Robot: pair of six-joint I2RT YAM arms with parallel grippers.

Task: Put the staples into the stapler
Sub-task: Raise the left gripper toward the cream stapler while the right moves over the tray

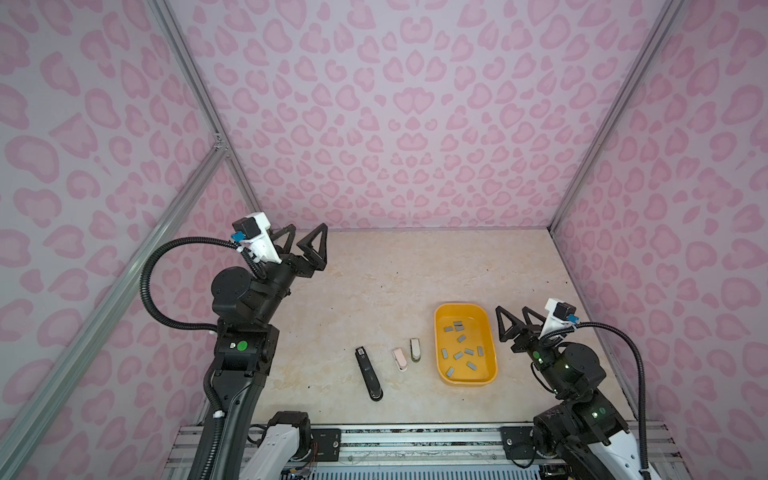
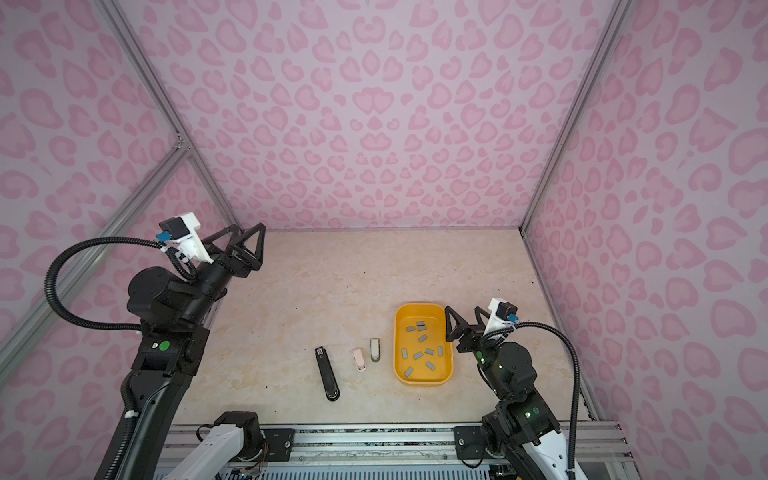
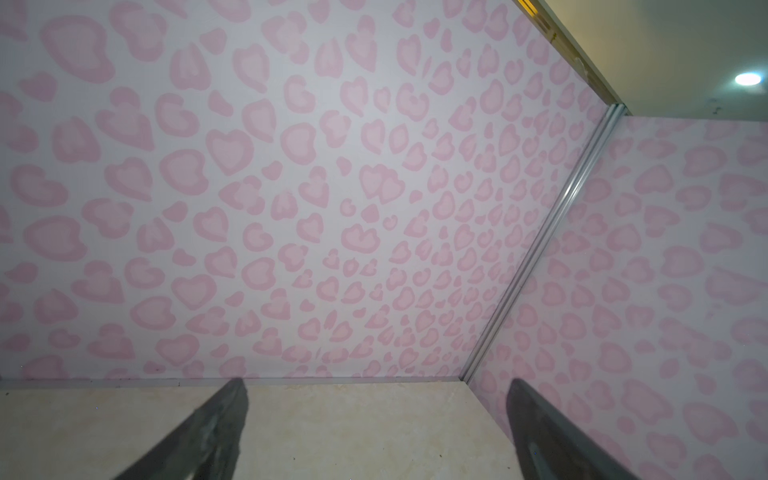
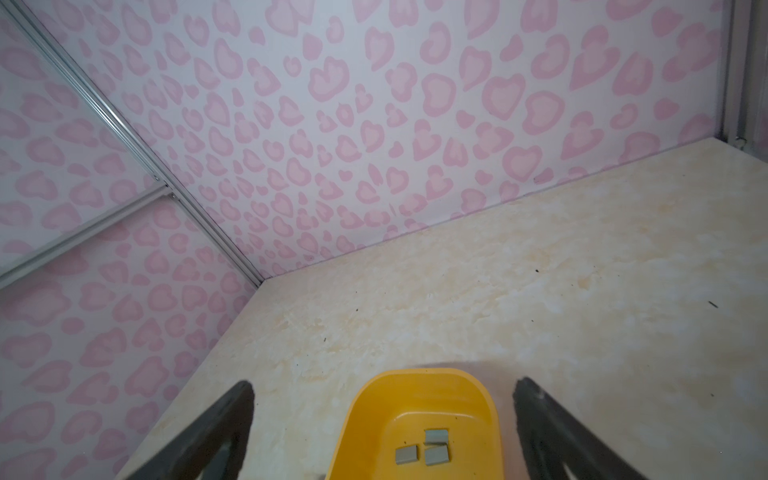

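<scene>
Both released and empty: left pincer (image 1: pixel 308 226) raised near back wall, right pincer (image 1: pixel 512 309) beside yellow tray (image 1: pixel 465 306). Loose staples (image 1: pixel 458 355) lie in tray; three staplers (image 1: pixel 399 359) on worktop (image 1: pixel 374 291). Lower your right onto an isolated strip, clear of rim

I count roughly ten staples (image 1: pixel 458 355) (small flat grey strips) lying loose at all angles on the floor of the yellow tray (image 1: pixel 478 328). Left of the tray, three staplers lie flat on the tabletop (image 1: pixel 374 291) and look shut: a short olive-and-white stapler (image 1: pixel 414 349) nearest the tray, a short pink stapler (image 1: pixel 399 359) just beside it, and a long black stapler (image 1: pixel 368 374) furthest left.
</scene>
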